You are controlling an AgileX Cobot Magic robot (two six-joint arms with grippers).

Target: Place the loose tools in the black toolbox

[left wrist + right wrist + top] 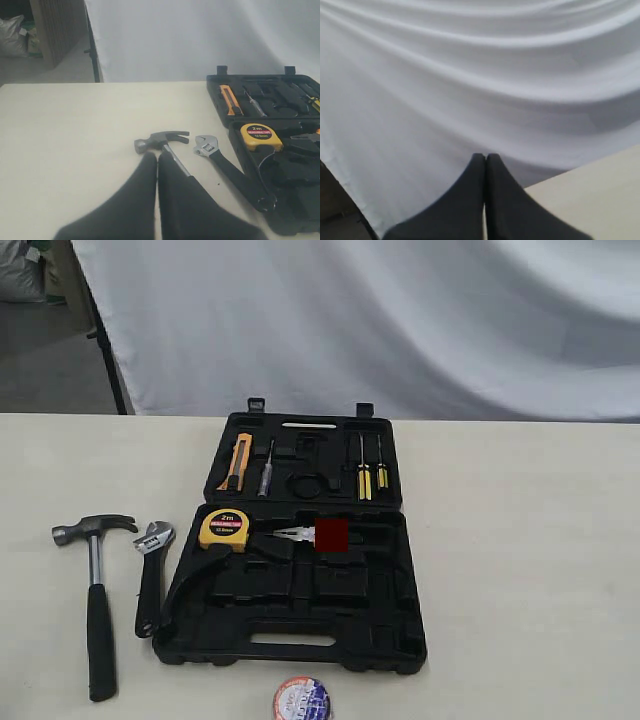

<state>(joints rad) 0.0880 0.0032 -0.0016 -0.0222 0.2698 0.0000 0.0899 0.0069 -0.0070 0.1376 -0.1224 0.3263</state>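
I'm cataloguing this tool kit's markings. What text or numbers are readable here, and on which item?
"2m": on the face label of the yellow tape measure.
Smaller lines under it on the same label: too blurred to read.
Print on the top of the tape roll: too blurred to read.
Nothing else in any view carries readable text.

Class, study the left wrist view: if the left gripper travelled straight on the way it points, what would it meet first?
Probably the white curtain behind the table: the shut left gripper points nearly level and would pass over the hammer, though depth is unclear.
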